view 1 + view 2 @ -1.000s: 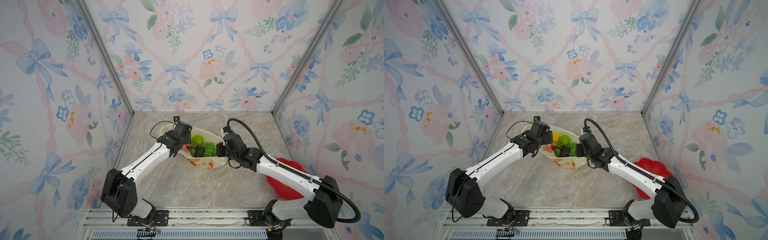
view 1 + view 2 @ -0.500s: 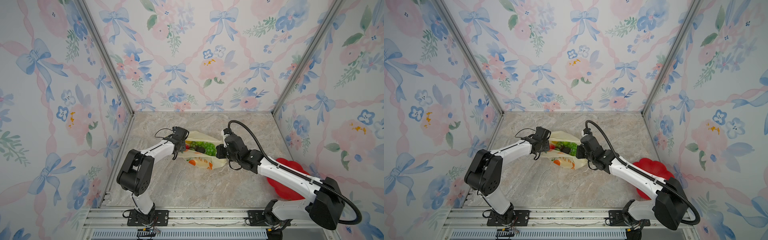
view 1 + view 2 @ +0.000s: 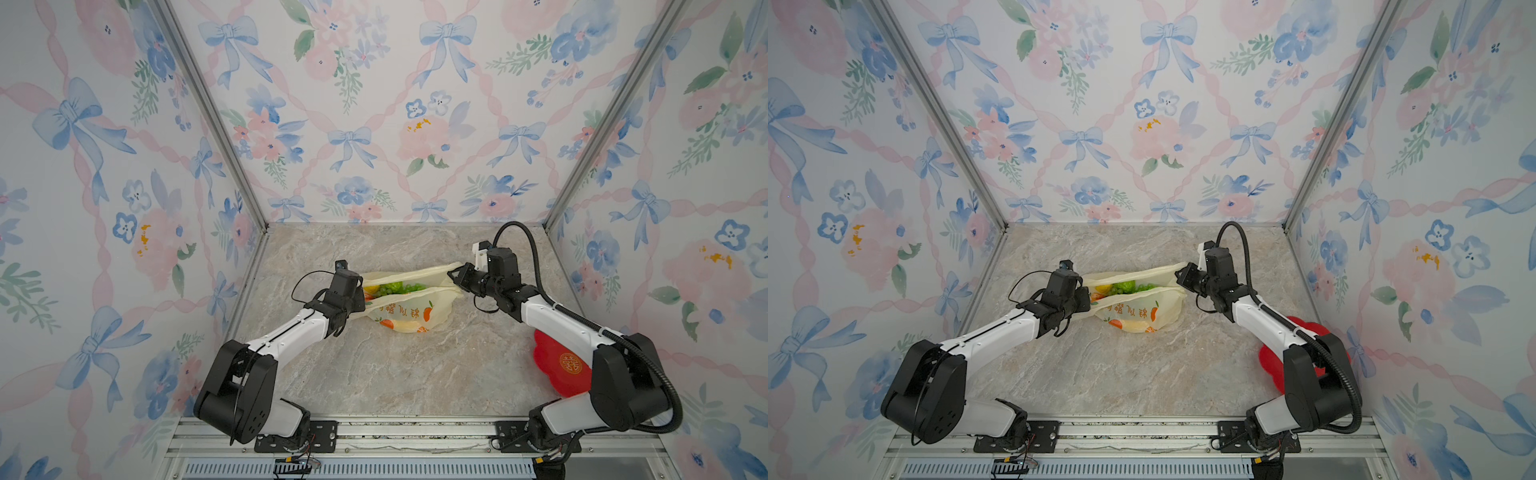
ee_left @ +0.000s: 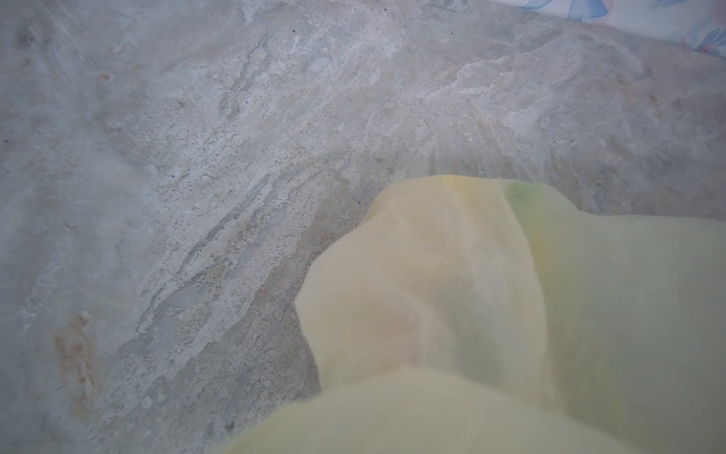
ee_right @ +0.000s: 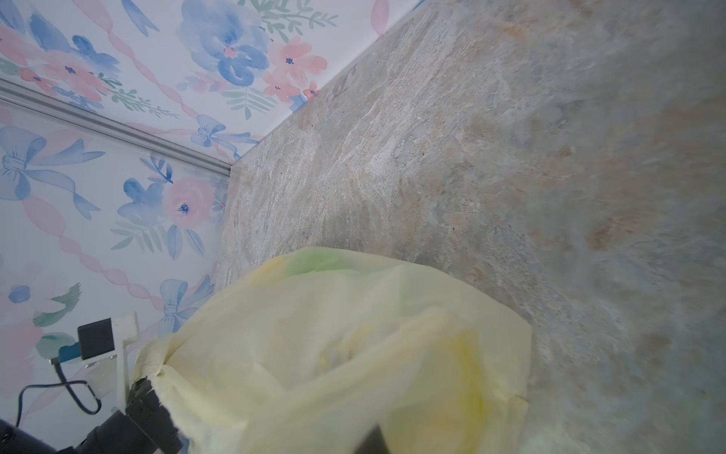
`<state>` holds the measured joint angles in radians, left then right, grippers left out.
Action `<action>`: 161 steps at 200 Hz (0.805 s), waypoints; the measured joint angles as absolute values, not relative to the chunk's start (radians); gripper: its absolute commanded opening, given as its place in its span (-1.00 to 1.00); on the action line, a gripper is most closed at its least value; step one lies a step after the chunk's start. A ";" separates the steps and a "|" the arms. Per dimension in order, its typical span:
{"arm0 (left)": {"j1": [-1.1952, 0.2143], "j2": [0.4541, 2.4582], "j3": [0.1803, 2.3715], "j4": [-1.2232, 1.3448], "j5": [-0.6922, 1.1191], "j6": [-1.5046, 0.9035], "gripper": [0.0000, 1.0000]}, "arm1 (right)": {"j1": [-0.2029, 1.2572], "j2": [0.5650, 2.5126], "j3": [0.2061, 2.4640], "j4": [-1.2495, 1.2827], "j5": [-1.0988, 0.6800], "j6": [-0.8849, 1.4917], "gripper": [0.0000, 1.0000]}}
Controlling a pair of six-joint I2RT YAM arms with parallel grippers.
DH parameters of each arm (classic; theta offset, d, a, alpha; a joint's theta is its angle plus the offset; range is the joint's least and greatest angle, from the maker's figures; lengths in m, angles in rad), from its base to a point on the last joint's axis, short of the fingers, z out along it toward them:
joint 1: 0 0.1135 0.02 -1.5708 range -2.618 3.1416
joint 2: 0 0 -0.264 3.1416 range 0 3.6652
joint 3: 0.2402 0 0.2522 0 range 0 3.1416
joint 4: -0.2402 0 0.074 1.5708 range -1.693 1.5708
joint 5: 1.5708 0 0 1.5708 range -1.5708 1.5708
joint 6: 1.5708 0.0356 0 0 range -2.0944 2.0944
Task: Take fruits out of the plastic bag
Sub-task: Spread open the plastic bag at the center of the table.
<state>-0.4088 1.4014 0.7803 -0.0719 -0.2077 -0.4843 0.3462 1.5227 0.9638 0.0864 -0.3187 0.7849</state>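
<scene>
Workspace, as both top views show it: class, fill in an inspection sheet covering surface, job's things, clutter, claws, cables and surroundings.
Surface: marbled tabletop, level.
Job's things: plastic bag lying on it, mouth stretched to a slit; fruits, green, yellow and red, inside.
Clutter: red plate, partly behind the right arm.
Claws: left claw shut on one end of the bag's rim; right claw shut on the opposite end.
Cables: black hose arching over the right wrist; thin wire looped by the left wrist.
Surroundings: floral walls on three sides.
</scene>
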 measured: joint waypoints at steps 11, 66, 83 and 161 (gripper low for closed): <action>-0.409 1.398 0.780 -0.066 -0.198 -0.479 -1.00 | 0.356 1.565 1.014 0.063 -0.321 0.773 -0.75; -0.466 1.394 0.780 -0.057 -0.157 -0.475 -1.00 | 0.411 1.645 1.307 -0.203 -0.145 0.579 0.71; -0.475 1.386 0.780 -0.057 -0.147 -0.485 -1.00 | 0.427 1.626 1.335 -0.308 -0.034 0.529 0.86; -0.525 1.378 0.780 -0.061 -0.145 -0.575 -1.00 | 0.716 1.462 1.428 -0.740 0.450 0.426 0.92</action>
